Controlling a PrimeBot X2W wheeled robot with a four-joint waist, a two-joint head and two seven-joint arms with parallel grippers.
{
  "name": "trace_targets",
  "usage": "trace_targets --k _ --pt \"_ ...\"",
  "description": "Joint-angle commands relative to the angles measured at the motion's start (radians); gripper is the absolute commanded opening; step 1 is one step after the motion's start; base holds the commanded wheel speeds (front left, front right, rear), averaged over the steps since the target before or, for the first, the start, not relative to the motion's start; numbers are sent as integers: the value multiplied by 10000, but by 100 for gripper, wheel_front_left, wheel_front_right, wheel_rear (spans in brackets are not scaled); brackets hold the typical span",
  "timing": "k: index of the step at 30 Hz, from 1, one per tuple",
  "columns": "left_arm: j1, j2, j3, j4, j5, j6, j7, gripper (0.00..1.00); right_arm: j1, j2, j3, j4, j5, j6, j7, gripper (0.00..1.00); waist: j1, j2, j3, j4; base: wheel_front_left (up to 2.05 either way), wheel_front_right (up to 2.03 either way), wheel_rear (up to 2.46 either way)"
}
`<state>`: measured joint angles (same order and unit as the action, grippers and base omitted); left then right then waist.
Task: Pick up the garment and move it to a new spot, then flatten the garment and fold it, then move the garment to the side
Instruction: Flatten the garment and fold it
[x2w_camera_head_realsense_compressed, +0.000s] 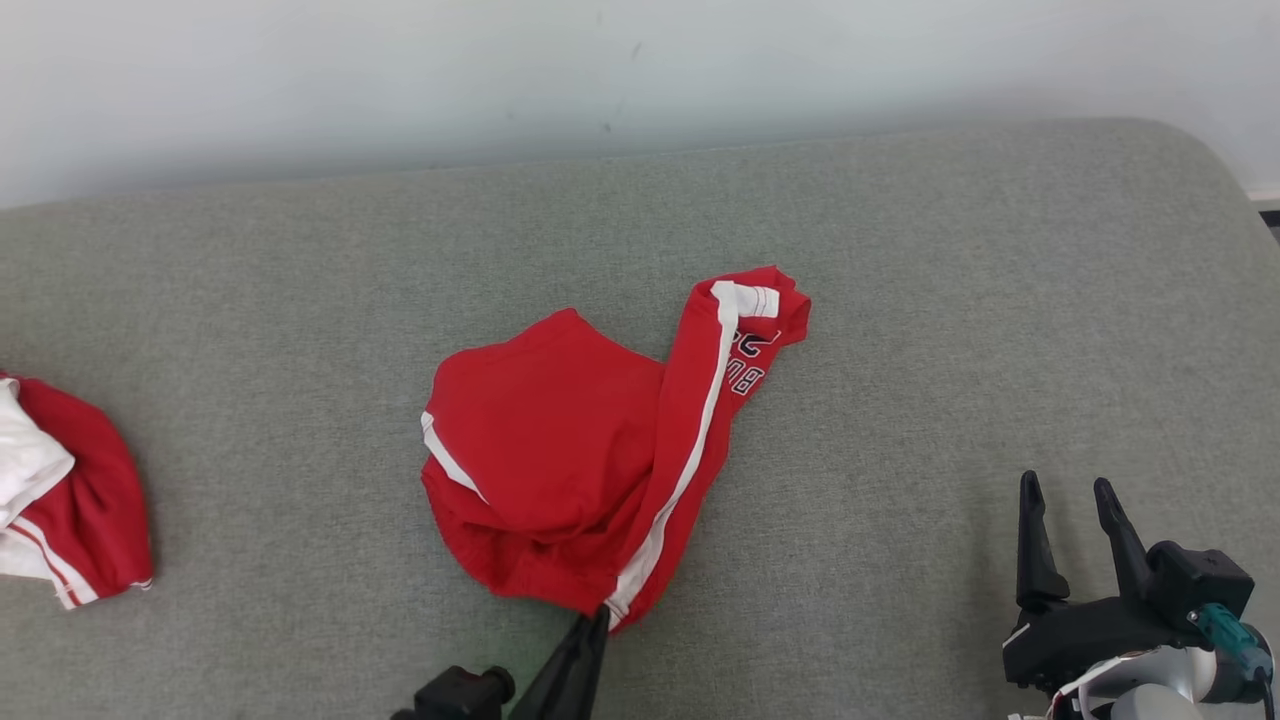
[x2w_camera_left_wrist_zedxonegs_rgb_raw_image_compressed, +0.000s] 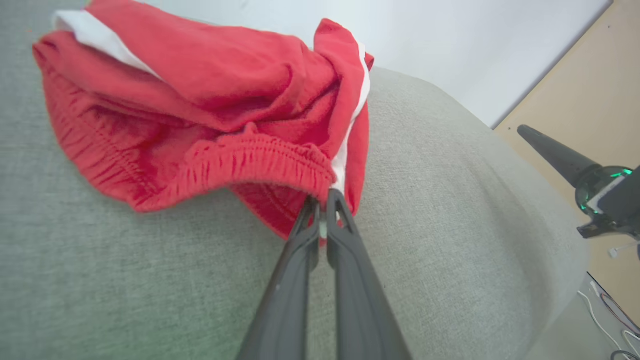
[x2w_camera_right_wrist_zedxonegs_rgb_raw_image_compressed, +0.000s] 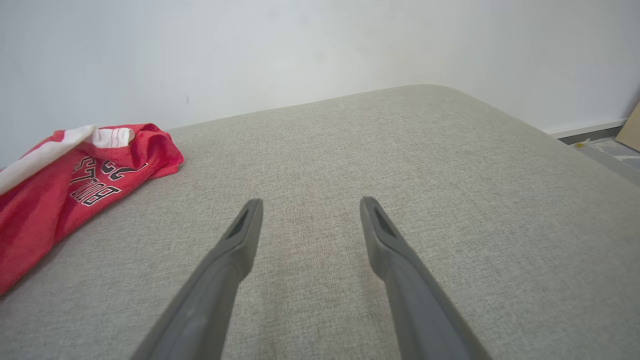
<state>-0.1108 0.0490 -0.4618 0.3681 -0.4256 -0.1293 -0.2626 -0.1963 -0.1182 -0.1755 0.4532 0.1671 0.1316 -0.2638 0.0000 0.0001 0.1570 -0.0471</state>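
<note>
The red basketball shorts (x2w_camera_head_realsense_compressed: 570, 450) lay crumpled on the grey sofa cushion (x2w_camera_head_realsense_compressed: 900, 250). The left gripper (x2w_camera_left_wrist_zedxonegs_rgb_raw_image_compressed: 324, 200) pinched their near waistband (x2w_camera_left_wrist_zedxonegs_rgb_raw_image_compressed: 260, 160) corner; the right gripper (x2w_camera_head_realsense_compressed: 1065, 495) stood spread, well apart. A slow, straight lift would likely protect that thin bite.

You see the garment (x2w_camera_head_realsense_compressed: 560, 450) is bright red, with a white side stripe and black-and-white letters. Left of the garment, a second cloth (x2w_camera_head_realsense_compressed: 90, 510) is red and white. Under the garment, the cushion (x2w_camera_head_realsense_compressed: 900, 300) is plain grey-green.
</note>
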Motion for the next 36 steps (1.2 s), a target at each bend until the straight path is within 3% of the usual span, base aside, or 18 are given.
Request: trace_targets --k 1,9,15,25,31,32,33,34,36 --pt "-31 26 154 -137 106 -9 -34 0 109 42 -6 -11 21 -19 -8 100 0 -1 -38 107 0 0 0" --pt "313 21 805 -749 490 -10 -34 0 131 118 43 49 106 -19 -6 100 0 -1 -83 710 0 0 0" --pt "610 20 2075 -1308 587 0 -34 0 190 229 81 104 116 -19 -8 100 0 -1 -247 976 0 0 0" --pt "551 15 4130 -1062 1712 29 -34 0 252 348 428 120 150 -19 -6 100 0 -1 -423 683 0 0 0" --pt "379 17 4646 -403 2160 232 -34 0 350 364 570 64 183 -19 -8 100 0 -1 -463 435 0 0 0" --pt "382 12 4707 -230 2230 317 -34 17 365 367 593 46 182 -19 -8 100 0 -1 -471 397 0 0 0" --pt "294 14 4778 -197 2350 436 -34 49 382 380 628 22 174 -19 -8 100 0 -1 -473 369 0 0 0" --pt "250 17 4837 -111 2421 549 -34 100 401 395 689 -13 172 -19 -8 100 0 -1 -476 344 0 0 0" --pt "226 17 4928 -66 2517 828 -34 100 436 414 791 -43 204 -19 -6 100 0 -1 -479 316 0 0 0"
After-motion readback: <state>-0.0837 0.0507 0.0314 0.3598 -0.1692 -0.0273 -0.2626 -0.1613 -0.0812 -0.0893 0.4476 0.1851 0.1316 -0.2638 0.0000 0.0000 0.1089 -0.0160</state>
